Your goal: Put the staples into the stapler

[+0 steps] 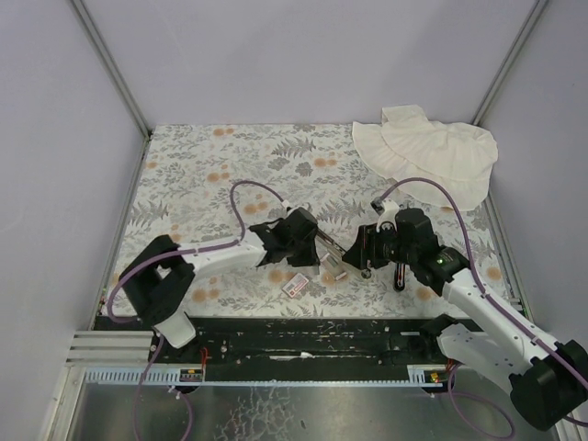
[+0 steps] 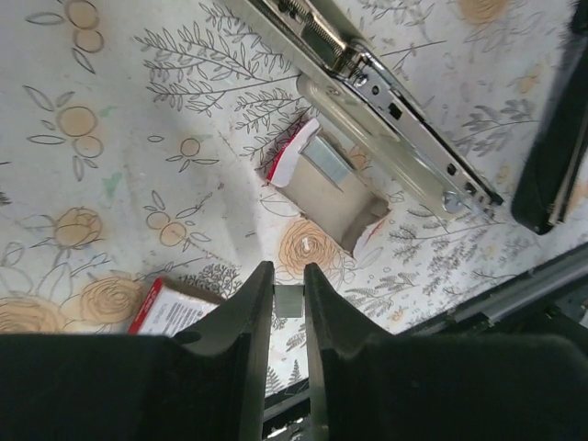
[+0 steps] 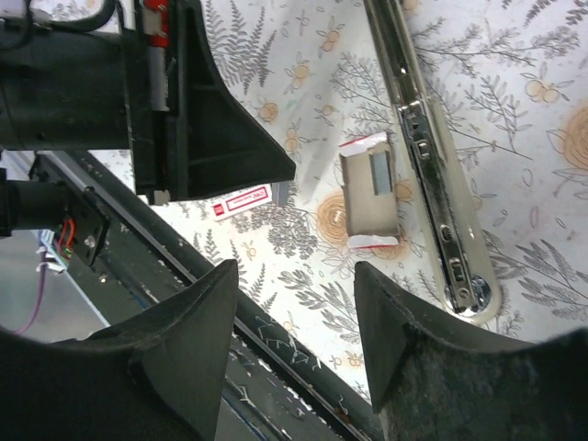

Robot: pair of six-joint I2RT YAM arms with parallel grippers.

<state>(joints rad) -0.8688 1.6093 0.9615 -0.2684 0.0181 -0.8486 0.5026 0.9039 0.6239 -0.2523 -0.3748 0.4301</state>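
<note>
The stapler lies opened out, its chrome magazine rail (image 2: 386,110) running diagonally beside its black body (image 2: 551,170). My left gripper (image 2: 288,271) hovers over the cloth, shut on a short silver-grey strip of staples (image 2: 288,301) pinched at its tips. Just beyond it lies the cardboard tray (image 2: 342,204) with another strip (image 2: 328,163) inside. The sleeve (image 2: 175,310) with its red label is to the left. My right gripper (image 3: 296,285) stands open with nothing between its fingers, near the tray (image 3: 370,207) and the rail (image 3: 432,156). From above, both grippers (image 1: 308,241) (image 1: 360,250) flank the rail.
A floral cloth (image 1: 230,175) covers the table. A crumpled white cloth (image 1: 427,152) lies at the back right. The black base rail (image 1: 303,335) runs along the near edge, close under both grippers. White walls enclose the sides and back.
</note>
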